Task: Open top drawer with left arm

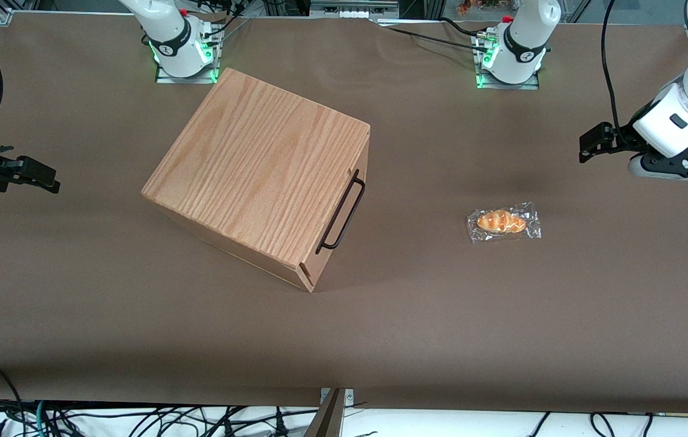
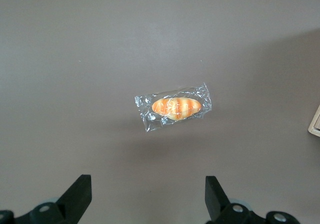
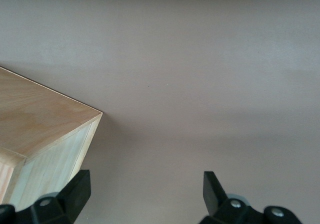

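Observation:
The oak-grain box (image 1: 259, 170) stands on the brown table. Its top drawer (image 1: 315, 261) is shut, and the front panel with the thin black wire handle (image 1: 342, 211) faces the working arm's end of the table. My left arm (image 1: 684, 115) hangs above the table at that end. Its gripper (image 1: 588, 145) is open and empty, well away from the handle and above table level. In the left wrist view the gripper (image 2: 148, 184) has both fingers wide apart over bare table, and a corner of the box (image 2: 315, 121) shows at the frame's edge.
A bread roll in clear wrap (image 1: 503, 222) lies on the table between the box and the gripper, nearer the front camera than the gripper. It also shows in the left wrist view (image 2: 176, 108). Two arm bases (image 1: 508, 54) stand farther from the front camera than the box.

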